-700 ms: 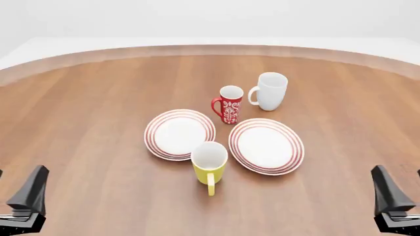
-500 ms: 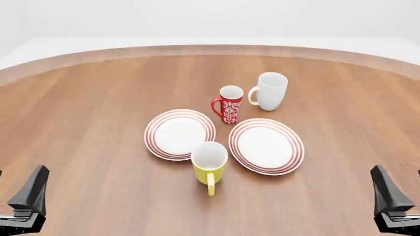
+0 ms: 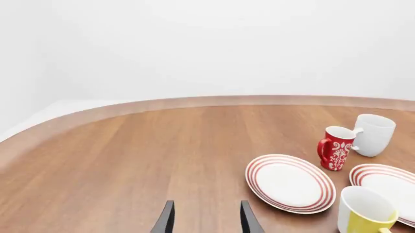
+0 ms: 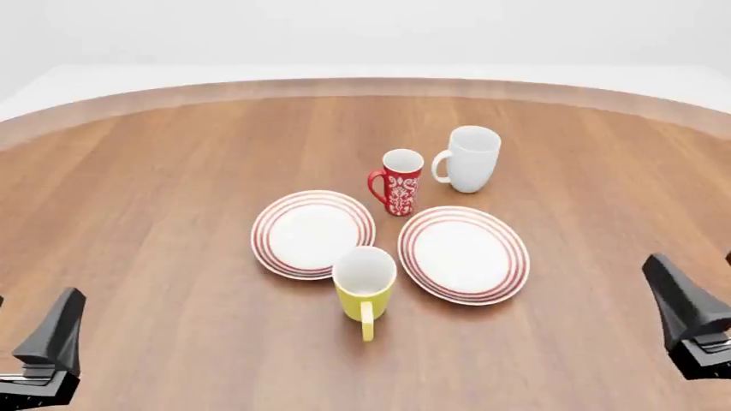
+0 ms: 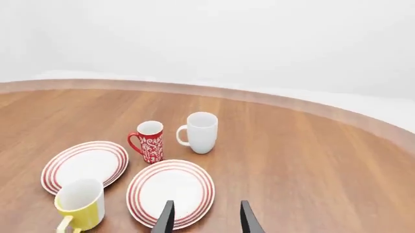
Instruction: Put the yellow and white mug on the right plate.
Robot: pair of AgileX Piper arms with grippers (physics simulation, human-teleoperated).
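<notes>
at the bench's point(image 4: 149, 180) near left corner the left gripper point(image 3: 205, 221) hovers low, its fingers parted and empty. rightward lies the left plate point(image 4: 313, 233), then the yellow and white mug point(image 4: 365, 288), upright between both plates at their near edges, handle pointing toward the arms. behind stand the red patterned mug point(image 4: 399, 181) and the white mug point(image 4: 472, 158). the right plate point(image 4: 464, 254) lies bare just beside the yellow mug. far right, the right gripper point(image 5: 205, 221) hangs with fingers apart, holding nothing.
</notes>
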